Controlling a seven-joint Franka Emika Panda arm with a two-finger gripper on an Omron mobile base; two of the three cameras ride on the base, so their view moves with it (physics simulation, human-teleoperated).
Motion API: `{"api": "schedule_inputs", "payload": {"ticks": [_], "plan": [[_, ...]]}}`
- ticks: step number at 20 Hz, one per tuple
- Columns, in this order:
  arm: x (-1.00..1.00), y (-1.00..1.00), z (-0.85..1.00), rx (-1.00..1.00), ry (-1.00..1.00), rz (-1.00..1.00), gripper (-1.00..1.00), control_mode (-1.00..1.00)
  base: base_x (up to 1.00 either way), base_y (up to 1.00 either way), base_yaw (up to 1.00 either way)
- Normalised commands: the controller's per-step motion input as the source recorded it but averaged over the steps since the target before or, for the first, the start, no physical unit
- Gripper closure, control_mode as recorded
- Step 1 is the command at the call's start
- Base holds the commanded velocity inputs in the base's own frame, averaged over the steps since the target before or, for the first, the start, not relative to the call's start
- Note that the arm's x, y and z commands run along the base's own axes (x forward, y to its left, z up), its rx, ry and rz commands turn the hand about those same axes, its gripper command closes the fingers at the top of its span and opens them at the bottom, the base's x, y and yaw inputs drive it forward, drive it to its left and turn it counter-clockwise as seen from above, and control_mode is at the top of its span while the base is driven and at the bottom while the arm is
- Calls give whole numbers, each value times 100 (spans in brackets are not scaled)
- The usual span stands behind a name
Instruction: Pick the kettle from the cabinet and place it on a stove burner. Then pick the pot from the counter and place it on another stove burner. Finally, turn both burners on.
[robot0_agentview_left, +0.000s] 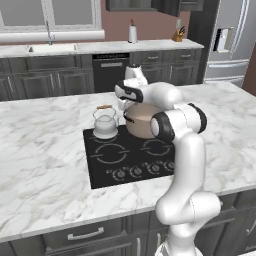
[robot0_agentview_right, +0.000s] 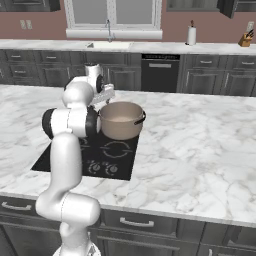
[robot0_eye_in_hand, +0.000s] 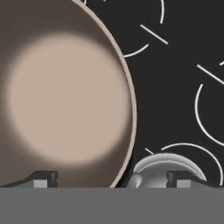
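The small white-silver kettle (robot0_agentview_left: 105, 124) stands on the back-left burner of the black cooktop (robot0_agentview_left: 107, 170). Right beside it, the wide beige pot (robot0_agentview_left: 140, 122) (robot0_agentview_right: 121, 122) rests on the back-right burner. My gripper (robot0_agentview_left: 123, 103) (robot0_agentview_right: 101, 101) hovers just above the pot's left rim, jaws spread wide and holding nothing. In the hand view the gripper (robot0_eye_in_hand: 113, 179) straddles the rim, with the pot's (robot0_eye_in_hand: 65, 96) inside on the left. A curved bit of the kettle (robot0_eye_in_hand: 159, 166) and white burner rings (robot0_eye_in_hand: 210, 113) lie on the right.
A row of round knobs (robot0_agentview_left: 135, 171) lines the cooktop's front. The white marble island counter (robot0_agentview_left: 40, 150) stretches to both sides. Behind are a sink (robot0_agentview_left: 52, 48), a paper-towel roll (robot0_agentview_left: 132, 34), a knife block (robot0_agentview_left: 177, 35) and a steel fridge (robot0_agentview_left: 230, 40).
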Motion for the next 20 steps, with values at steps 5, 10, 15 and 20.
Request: {"api": "schedule_inputs", "payload": {"ticks": [5, 10, 15, 20], "plan": [[-43, 0, 41, -1, 0, 0, -100, -100, 0, 0, 0], [-55, -3, 47, 0, 0, 0, -100, -100, 0, 0, 0], [-60, -16, 54, -1, -3, 0, -100, -100, 0, 0, 0], [-69, -20, 48, -2, -4, 0, -100, -100, 0, 0, 0]]}}
